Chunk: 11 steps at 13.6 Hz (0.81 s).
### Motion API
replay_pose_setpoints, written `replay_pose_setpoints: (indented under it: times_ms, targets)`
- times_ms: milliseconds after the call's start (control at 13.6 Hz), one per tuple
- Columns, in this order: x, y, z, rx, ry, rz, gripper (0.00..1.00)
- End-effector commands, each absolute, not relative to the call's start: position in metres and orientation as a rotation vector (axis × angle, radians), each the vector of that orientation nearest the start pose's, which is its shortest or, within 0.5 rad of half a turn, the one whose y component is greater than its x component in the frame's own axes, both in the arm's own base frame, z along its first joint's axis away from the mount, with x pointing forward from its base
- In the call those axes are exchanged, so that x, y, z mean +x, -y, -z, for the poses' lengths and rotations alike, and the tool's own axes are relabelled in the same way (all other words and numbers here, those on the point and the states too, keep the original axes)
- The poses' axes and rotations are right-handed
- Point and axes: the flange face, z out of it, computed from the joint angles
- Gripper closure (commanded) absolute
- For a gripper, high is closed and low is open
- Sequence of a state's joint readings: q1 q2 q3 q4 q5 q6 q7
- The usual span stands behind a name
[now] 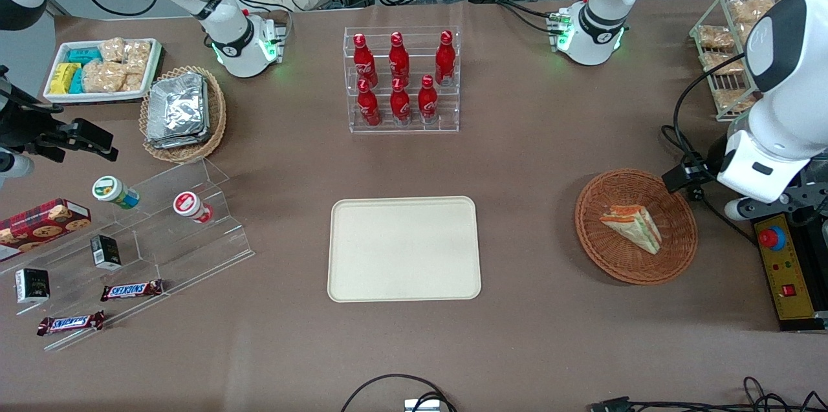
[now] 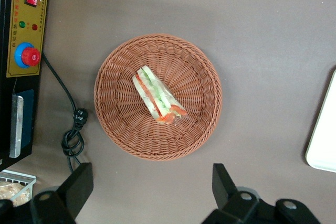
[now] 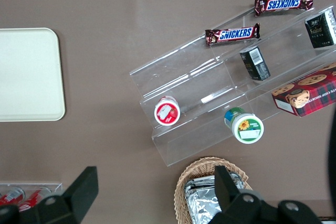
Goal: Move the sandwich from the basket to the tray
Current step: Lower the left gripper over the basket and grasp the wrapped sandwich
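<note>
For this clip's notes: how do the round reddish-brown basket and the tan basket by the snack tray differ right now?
The reddish-brown basket is round and holds one wrapped sandwich; the tan basket is oval and holds stacked foil packets. The first lies toward the working arm's end, below the open gripper; the second lies toward the parked arm's. Both are shallow wicker.

Tray cut by wrist-view edge, gripper jaws partly out of frame, gripper itself visible in front view, control box clipped at edge.
</note>
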<state>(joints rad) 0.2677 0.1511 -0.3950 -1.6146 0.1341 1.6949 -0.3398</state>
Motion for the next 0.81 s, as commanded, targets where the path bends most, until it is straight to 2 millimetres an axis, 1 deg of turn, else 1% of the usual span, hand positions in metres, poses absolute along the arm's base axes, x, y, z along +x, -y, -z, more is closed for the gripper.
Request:
replay_pose_setpoints:
  times_ms: [0,147,294,367,440,514,587,734]
  targets:
    - [0.602,0.050,-0.537,-3.040,0.289,-0.072,0.00]
    - [0.607,0.046,-0.530,-3.052,0.294,-0.087,0.00]
    - [0.609,0.045,-0.515,-3.055,0.337,-0.119,0.00]
    - [0.609,0.045,-0.509,-3.039,0.451,-0.126,0.00]
    - [0.608,0.045,-0.497,-3.000,0.621,-0.142,0.00]
    - [0.604,0.046,-0.478,-2.939,0.816,-0.149,0.00]
    - [0.599,0.048,-0.457,-2.885,0.960,-0.149,0.00]
    - [0.595,0.038,-0.411,-2.834,1.143,-0.086,0.00]
